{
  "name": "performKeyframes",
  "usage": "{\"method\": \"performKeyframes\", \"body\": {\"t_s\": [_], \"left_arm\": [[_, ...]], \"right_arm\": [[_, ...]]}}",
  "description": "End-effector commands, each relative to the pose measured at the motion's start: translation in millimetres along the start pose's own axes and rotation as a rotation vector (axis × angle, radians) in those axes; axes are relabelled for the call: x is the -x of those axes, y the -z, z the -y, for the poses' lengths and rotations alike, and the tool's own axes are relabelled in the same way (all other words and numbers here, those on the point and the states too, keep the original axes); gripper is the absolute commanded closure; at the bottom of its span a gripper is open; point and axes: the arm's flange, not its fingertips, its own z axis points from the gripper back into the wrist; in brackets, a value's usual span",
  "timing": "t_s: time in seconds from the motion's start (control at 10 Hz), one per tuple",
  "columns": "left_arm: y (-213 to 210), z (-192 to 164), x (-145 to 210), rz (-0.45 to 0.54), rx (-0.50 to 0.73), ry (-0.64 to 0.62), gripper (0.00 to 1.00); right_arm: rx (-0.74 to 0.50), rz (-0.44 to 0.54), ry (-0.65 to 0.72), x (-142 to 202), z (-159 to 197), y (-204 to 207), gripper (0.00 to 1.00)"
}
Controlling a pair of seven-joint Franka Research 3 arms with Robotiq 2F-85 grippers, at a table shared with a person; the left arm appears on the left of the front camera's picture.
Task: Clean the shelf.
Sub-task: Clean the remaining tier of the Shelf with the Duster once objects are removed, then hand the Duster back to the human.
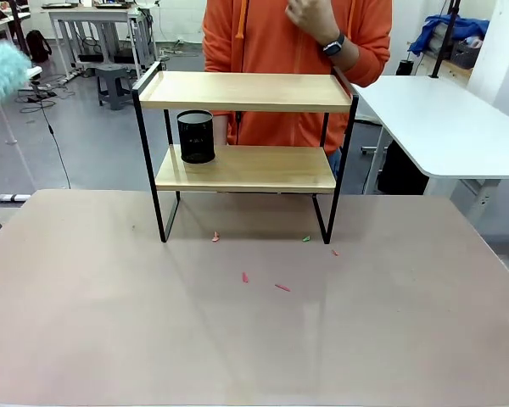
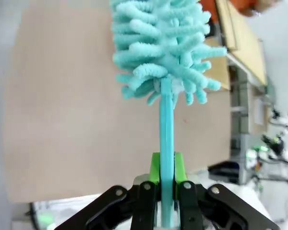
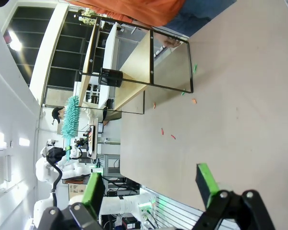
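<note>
Clamped tight on the handle of a fluffy turquoise microfibre duster (image 2: 161, 43): left gripper (image 2: 166, 167). Spread wide, empty: right gripper (image 3: 151, 184). Beyond, far across the table: two-tier light-wood, black-framed shelf (image 1: 246, 91), boards running side to side, rightward of the duster, nearer the left arm.

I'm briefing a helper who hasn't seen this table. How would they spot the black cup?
Find the two-tier wooden shelf at the far side of the table. The black cup stands at the left end of its lower board. It is tall, dark and round, unlike the tiny coloured scraps on the table.
</note>
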Motion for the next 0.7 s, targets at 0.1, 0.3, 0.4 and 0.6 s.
{"method": "performKeyframes", "body": {"t_s": [0.1,0.3,0.4,0.6], "left_arm": [[52,16,-27,-0.019,-0.044,-0.074,0.88],[26,-1,-8,0.003,-0.043,-0.031,0.88],[26,-1,-8,0.003,-0.043,-0.031,0.88],[26,-1,-8,0.003,-0.043,-0.031,0.88]], "right_arm": [[-0.019,0.012,-0.025,-2,-1,1,0.0],[-0.019,0.012,-0.025,-2,-1,1,0.0],[-0.019,0.012,-0.025,-2,-1,1,0.0],[-0.019,0.012,-0.025,-2,-1,1,0.0]]}}
